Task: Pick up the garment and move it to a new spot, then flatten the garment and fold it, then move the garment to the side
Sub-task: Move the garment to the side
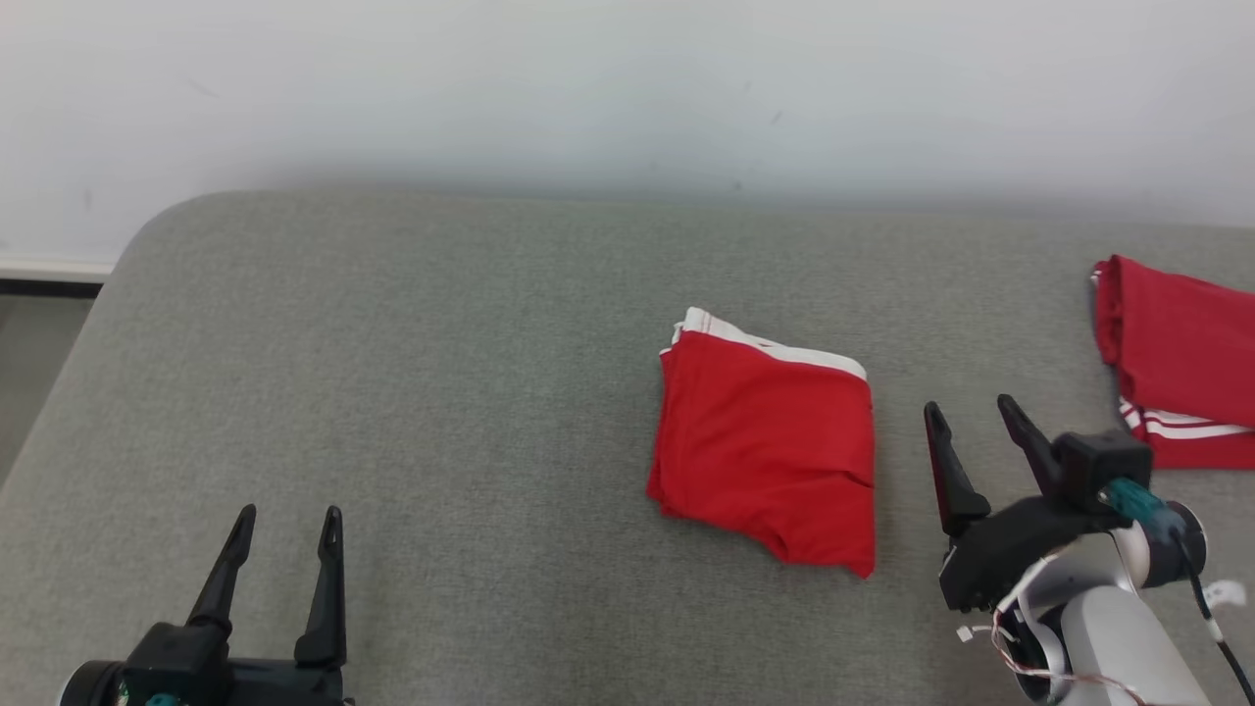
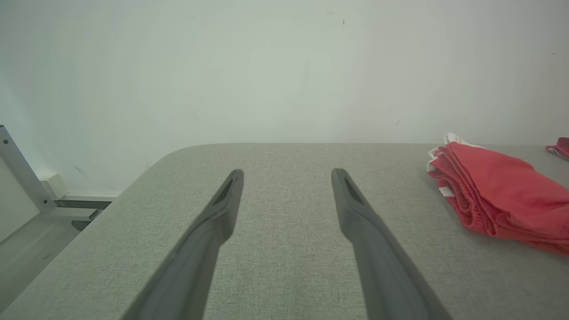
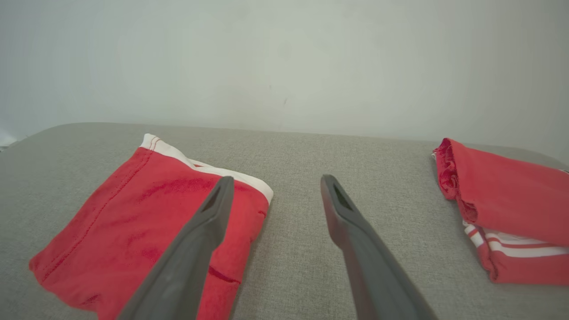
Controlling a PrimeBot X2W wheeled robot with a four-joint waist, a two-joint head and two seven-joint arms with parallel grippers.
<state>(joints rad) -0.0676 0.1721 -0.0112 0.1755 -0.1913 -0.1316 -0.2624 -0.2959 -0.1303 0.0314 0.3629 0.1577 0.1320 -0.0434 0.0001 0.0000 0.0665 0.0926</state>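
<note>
A red garment (image 1: pixel 770 446) with a white band lies folded into a small rectangle near the middle of the grey padded surface (image 1: pixel 412 363). It also appears at the right of the left wrist view as the garment (image 2: pixel 502 195) and at the left of the right wrist view as the garment (image 3: pixel 146 222). My right gripper (image 1: pixel 971 412) stands open just right of it, a short gap away, holding nothing. My left gripper (image 1: pixel 289 520) is open at the lower left, far from the cloth, with nothing between its fingers.
A second folded red garment (image 1: pixel 1177 358) with white stripes lies at the right edge of the surface, seen too as the second garment (image 3: pixel 511 209). A white wall (image 1: pixel 627 88) rises behind. The surface's rounded left corner drops to the floor (image 1: pixel 29 343).
</note>
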